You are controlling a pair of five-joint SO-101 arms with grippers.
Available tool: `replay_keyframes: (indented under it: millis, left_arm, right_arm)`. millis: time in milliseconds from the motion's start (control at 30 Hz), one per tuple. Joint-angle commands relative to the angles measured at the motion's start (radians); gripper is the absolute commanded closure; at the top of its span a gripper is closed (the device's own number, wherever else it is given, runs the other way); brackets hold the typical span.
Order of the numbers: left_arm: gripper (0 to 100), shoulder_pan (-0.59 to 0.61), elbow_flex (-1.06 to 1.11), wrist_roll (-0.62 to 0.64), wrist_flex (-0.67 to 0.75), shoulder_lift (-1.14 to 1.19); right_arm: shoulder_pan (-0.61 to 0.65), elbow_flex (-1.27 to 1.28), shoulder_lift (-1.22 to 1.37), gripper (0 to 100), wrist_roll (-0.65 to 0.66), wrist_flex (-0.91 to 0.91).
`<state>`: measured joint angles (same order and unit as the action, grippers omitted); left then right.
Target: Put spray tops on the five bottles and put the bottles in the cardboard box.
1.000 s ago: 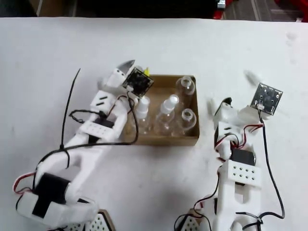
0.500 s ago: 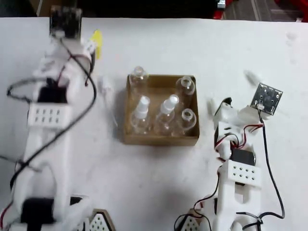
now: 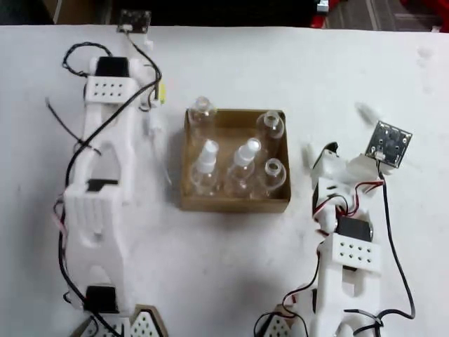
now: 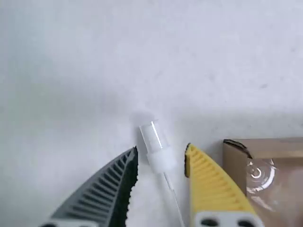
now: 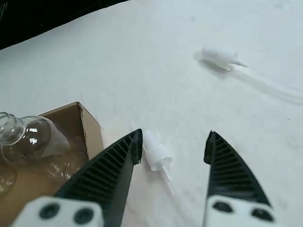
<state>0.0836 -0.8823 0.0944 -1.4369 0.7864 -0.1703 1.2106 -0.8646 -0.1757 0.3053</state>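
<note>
At mid-table I see the box (image 3: pixel 235 204) with all five bottles (image 3: pixel 270 126) standing in it. Two in the row nearer the arms wear spray tops (image 3: pixel 208 150). The third in that row and the two in the far corners have bare necks. Left of the box, near its far corner, a loose top (image 3: pixel 153 126) lies on the table (image 3: pixel 231 63), its thin tube trailing back toward the arm bases. My left tool (image 4: pixel 161 151) is open and poised over that top, with the gray finger on one side and the yellow finger on the other. The top lies closer to the gray one, and I cannot tell whether they touch. On the box's right side a second top (image 5: pixel 157 153) lies on the table just beside the box wall. My right tool (image 5: pixel 174 135) is spread wide over it, one black finger on each side and neither touching it. A third top (image 5: pixel 219 56) lies farther out on the table, well apart from the box, with its tube stretched out beside it.
</note>
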Motion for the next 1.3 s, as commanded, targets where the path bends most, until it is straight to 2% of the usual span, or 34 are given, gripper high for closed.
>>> replay_keyframes:
  millis: [0, 167, 200, 600, 700, 933, 1133, 1267]
  left_arm:
    - [84, 0.048, -0.443, 0.130, -0.120, 0.259]
    - [79, 0.054, -0.793, 0.138, -0.189, 0.512]
    - [79, 0.056, -0.802, 0.138, -0.186, 0.549]
    - [79, 0.027, -0.770, 0.141, -0.141, 0.601]
    - [80, 0.021, -0.769, 0.180, -0.110, 0.639]
    - [98, 0.024, -0.778, 0.196, -0.106, 0.648]
    - [98, 0.018, -0.792, 0.201, -0.118, 0.573]
    - [98, 0.015, -0.792, 0.199, -0.189, 0.443]
  right_arm:
    - [0.012, -0.005, -0.010, 80.8, -0.002, -0.022]
    - [0.012, -0.005, -0.010, 80.8, -0.002, -0.022]
    - [0.012, -0.005, -0.010, 80.8, -0.002, -0.022]
    - [0.012, -0.005, -0.010, 80.8, -0.002, -0.022]
    - [0.012, -0.005, -0.010, 80.8, -0.002, -0.022]
    - [0.012, -0.005, -0.010, 80.8, -0.002, -0.022]
    - [0.012, -0.005, -0.010, 80.8, -0.002, -0.022]
    - [0.012, -0.005, -0.010, 80.8, -0.002, -0.022]
